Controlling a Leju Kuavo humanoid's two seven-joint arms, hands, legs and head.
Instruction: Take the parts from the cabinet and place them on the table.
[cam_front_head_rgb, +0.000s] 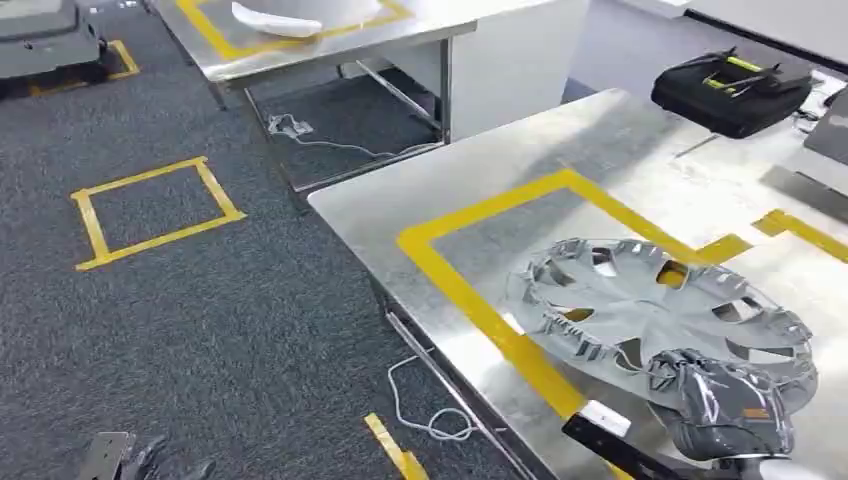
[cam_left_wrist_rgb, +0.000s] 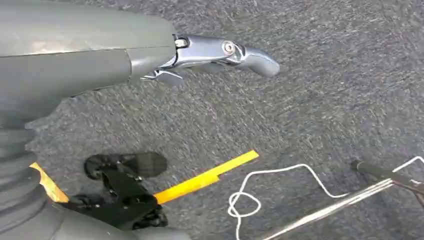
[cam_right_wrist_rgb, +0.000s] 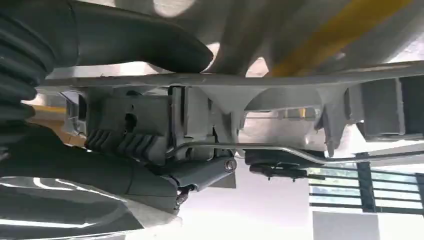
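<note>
The silver wheel cover (cam_front_head_rgb: 655, 310) lies almost flat on the steel table (cam_front_head_rgb: 480, 190), inner face up, across the yellow tape lines (cam_front_head_rgb: 470, 300) marked on the tabletop. It is round, so it has no long axis; its spokes and cut-outs fan out from the centre, and yellow tape shows through some of the openings. No brand or writing can be read on it.

The right hand (cam_front_head_rgb: 725, 400) grips the cover at the rim nearest the robot. In the right wrist view the thick thumb (cam_right_wrist_rgb: 145, 45) presses on one face of the rim (cam_right_wrist_rgb: 280, 80) and the darker fingers (cam_right_wrist_rgb: 200, 172) close on the other, against the clips and wire ring of the inner side.

Beyond the cover, at the table's far corner, sits a black case with yellow-green trim (cam_front_head_rgb: 730, 90). A white cable (cam_front_head_rgb: 425, 410) loops on the grey carpet (cam_front_head_rgb: 200, 320) beside the table's near edge, with a short strip of yellow tape (cam_front_head_rgb: 395, 450) next to it. Farther across the carpet from the table is a yellow tape square (cam_front_head_rgb: 155, 210), and past that a second steel table (cam_front_head_rgb: 330, 40) with a white part (cam_front_head_rgb: 275, 18) on it.

The left hand (cam_left_wrist_rgb: 210, 52) hangs over the carpet, holding nothing, its fingers extended.
</note>
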